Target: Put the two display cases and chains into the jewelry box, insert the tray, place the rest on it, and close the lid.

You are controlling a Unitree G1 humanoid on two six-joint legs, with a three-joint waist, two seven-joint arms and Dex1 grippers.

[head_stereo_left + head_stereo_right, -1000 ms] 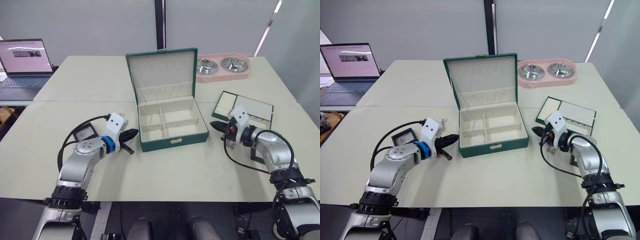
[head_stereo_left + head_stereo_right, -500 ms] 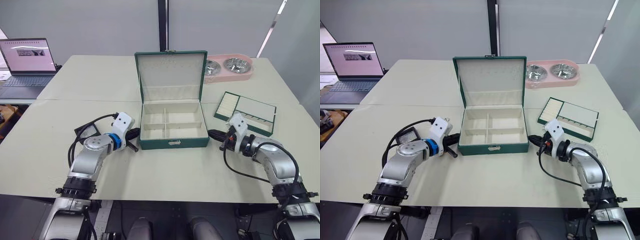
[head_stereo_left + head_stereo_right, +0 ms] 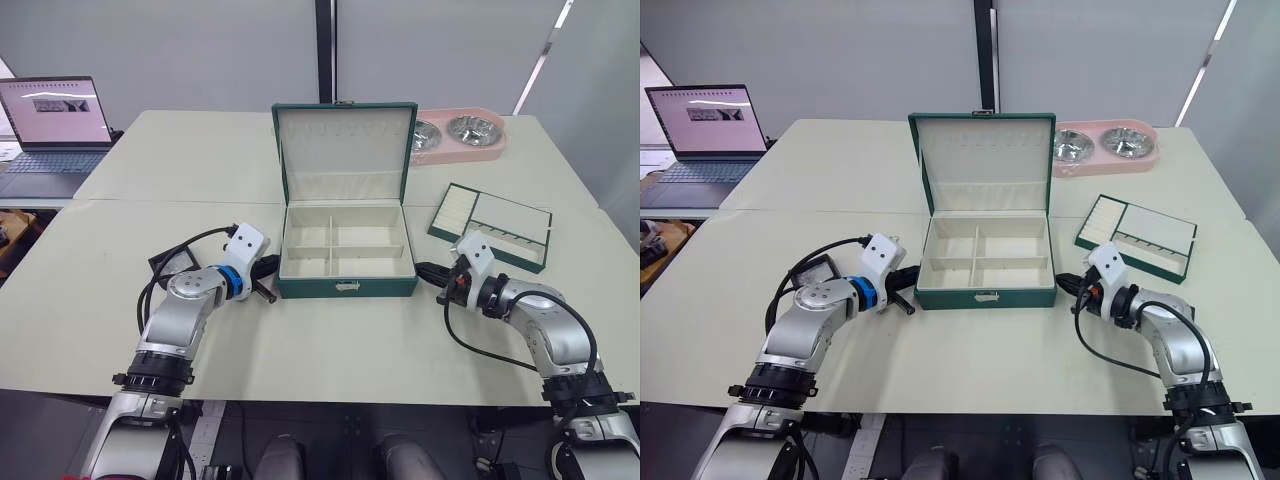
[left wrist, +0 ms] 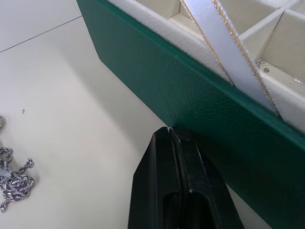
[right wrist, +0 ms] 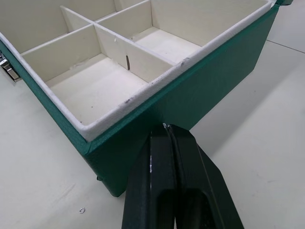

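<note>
no readable writing anywhere. large dark green rectangular jewelry box (image 3: 346, 250) open at mid counter (image 3: 330, 340), cream-lined lid (image 3: 345, 150) standing upright, four cream compartments bare but for a few tiny silver bits. left gripper (image 4: 175, 138) pressed together, empty, tips right at the box's left outer wall. right gripper (image 5: 167, 131) likewise pressed together, empty, tips against the box's right outer wall. thin silver chain (image 4: 12, 179) lying loose on the counter near the left gripper. shallow dark green tray (image 3: 490, 225) right of the box. black-framed square display case (image 3: 172, 264) behind the left arm.
</note>
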